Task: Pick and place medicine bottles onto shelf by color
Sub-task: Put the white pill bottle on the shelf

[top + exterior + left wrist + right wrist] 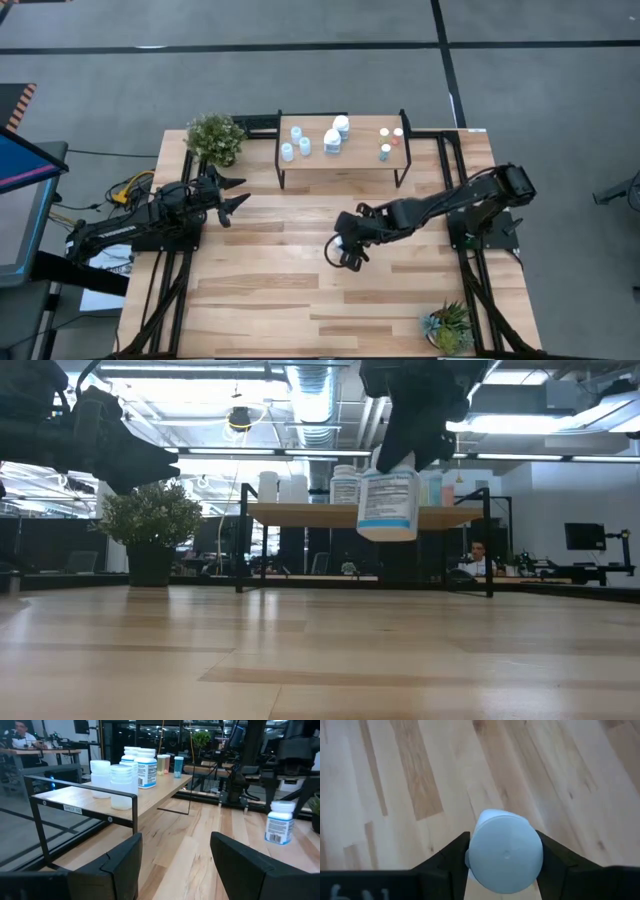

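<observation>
The shelf (350, 158) stands at the table's far side. It carries three pale-blue bottles (297, 143), two larger white bottles (337, 133) and three small coloured bottles (389, 138). My right gripper (346, 250) is over the middle of the table and is shut on another white bottle with a blue-and-white label (388, 500). My left gripper (238, 192) is open and empty near the shelf's left end, above the table. In the left wrist view its fingers (115, 865) frame bare tabletop, with the shelf (100, 795) off to the left. My right gripper pinches the white bottle's cap (505, 855) between its two fingers (452, 855), one on each side. The fingers come from above, pointing down. The bottle hangs upright below them (388, 505), lifted clear of the table.
A bushy potted plant (215, 137) stands at the shelf's left end. A smaller plant (448, 325) stands near the table's front right corner. Bare wooden tabletop (290, 290) lies between the arms and the near edge. A person sits in the room beyond (477, 552).
</observation>
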You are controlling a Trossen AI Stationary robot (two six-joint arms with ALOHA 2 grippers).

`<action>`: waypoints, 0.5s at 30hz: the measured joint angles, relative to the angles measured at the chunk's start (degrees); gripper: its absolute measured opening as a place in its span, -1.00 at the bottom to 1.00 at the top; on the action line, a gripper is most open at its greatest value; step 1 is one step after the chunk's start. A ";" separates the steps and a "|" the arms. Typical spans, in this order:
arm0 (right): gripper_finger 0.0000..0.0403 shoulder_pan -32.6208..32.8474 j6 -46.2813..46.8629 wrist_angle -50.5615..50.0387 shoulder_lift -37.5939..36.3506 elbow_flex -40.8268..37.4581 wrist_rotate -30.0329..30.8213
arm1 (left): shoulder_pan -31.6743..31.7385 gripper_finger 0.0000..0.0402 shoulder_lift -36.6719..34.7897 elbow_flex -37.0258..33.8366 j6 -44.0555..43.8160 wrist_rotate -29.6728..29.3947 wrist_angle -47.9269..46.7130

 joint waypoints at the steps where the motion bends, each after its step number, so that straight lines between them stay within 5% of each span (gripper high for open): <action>1: -0.06 -0.32 -1.10 -0.03 -0.07 -0.02 -0.02 | 0.01 0.10 0.00 0.00 -0.01 0.00 0.01; 15: -0.08 -2.14 -7.56 0.04 -1.02 0.09 -0.06 | 0.01 0.10 0.00 0.00 -0.01 -0.02 0.02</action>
